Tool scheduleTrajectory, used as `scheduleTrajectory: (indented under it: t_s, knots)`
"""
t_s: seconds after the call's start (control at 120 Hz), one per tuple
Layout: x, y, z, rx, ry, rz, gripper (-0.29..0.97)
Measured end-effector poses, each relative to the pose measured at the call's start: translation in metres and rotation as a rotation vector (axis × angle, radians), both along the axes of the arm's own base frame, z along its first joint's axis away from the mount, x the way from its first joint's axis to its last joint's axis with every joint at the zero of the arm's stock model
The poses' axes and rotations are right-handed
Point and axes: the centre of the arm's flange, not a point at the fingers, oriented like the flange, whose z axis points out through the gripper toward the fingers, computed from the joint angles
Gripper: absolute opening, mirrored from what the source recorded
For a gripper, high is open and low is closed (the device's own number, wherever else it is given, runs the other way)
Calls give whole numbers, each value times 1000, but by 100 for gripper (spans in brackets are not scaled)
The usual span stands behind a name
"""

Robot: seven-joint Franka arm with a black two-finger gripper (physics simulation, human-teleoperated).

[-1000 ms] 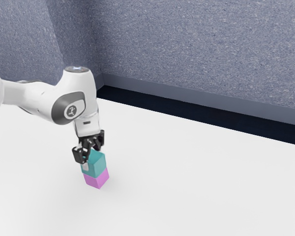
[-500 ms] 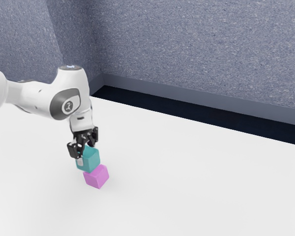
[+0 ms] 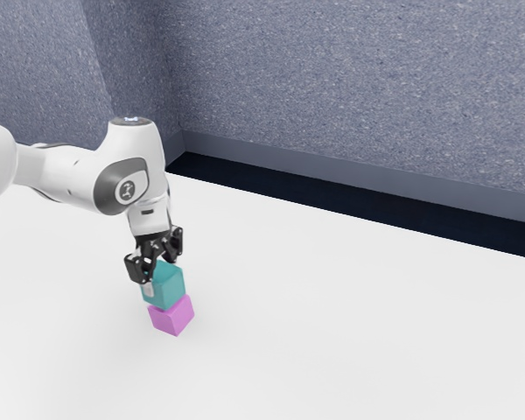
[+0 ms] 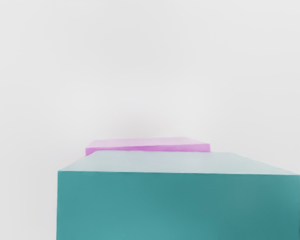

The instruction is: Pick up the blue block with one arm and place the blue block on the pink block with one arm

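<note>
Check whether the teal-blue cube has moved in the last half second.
Yes. The teal-blue cube has shifted toward the exterior view's right and slightly down, closer to centred over the pink cube.

The arm (image 3: 57,173) is white and rounded, with a grey joint cap (image 3: 122,189) bearing a small white mark, and a black gripper (image 3: 155,262).
</note>
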Motion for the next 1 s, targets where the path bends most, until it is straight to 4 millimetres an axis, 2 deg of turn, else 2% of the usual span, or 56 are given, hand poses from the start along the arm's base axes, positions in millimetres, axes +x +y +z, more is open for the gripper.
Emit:
scheduleTrajectory:
  t_s: [0.067, 0.408, 0.558, 0.65, 0.683, 0.8, 0.908, 1.0]
  knots:
    - [0, 0, 0, -4, 1, -1, 15]
    - [-3, 2, -2, -10, 23, -9, 49]
    - [-3, 2, -3, -11, 29, -14, 59]
    - [-4, 1, 7, -8, 14, -17, 62]
    - [-5, 0, 19, -6, -4, -18, 63]
    - [-19, -4, 102, -4, -107, -10, 65]
    - [-11, -14, 209, -3, -193, -3, 66]
    - [-13, -15, 266, -1, -206, 44, 67]
